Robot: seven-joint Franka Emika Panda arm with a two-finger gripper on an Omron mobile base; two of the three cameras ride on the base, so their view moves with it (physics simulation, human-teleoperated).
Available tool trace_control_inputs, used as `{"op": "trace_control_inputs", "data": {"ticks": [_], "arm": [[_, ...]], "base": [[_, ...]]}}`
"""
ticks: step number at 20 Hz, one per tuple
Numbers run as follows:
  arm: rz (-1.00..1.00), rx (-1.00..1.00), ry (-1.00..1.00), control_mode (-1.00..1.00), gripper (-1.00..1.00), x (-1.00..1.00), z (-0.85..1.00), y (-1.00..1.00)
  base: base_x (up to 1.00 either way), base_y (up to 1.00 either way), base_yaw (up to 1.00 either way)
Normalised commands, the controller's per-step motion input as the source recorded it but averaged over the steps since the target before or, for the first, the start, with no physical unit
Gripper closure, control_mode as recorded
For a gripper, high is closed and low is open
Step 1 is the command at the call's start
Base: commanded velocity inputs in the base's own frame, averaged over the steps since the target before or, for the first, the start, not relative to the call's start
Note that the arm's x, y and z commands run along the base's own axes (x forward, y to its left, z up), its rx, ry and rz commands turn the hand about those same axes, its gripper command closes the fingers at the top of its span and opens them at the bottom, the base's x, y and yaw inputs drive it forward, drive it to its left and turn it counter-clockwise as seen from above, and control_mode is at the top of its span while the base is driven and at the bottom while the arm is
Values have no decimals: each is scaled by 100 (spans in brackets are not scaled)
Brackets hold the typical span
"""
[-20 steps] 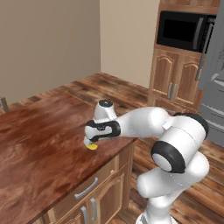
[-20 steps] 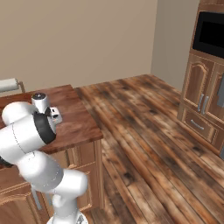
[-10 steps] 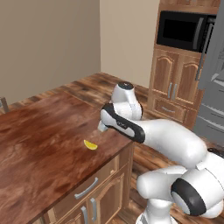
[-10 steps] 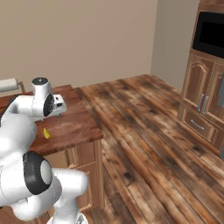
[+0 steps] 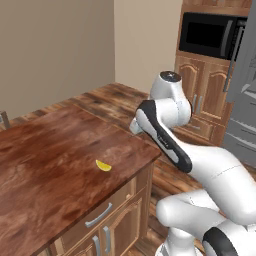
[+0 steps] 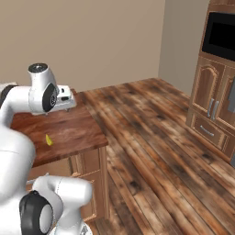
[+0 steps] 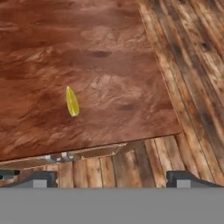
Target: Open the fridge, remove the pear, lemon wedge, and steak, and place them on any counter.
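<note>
— Where is the lemon wedge (image 5: 103, 165)?
— It lies flat on the table (image 5: 45, 155), near the table's front corner, touching nothing else.
— And the fingers (image 7: 111, 178)?
— They are spread wide with nothing between them, up above the table's edge, well apart from the lemon wedge.
</note>
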Motion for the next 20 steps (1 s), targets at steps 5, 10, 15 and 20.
{"op": "trace_control_inputs", "data": {"ticks": [5, 10, 15, 20], "arm": [[-19, 0, -5, -100, -100, -52, 100, -64], [-14, 0, -26, -100, -100, -63, 88, -30], [-3, 3, -11, -100, -100, -54, 20, -12], [9, 17, 23, -100, -100, -25, -47, -49]], "base": [[0, 0, 0], [0, 0, 0], [0, 0, 0], [0, 0, 0]]}}
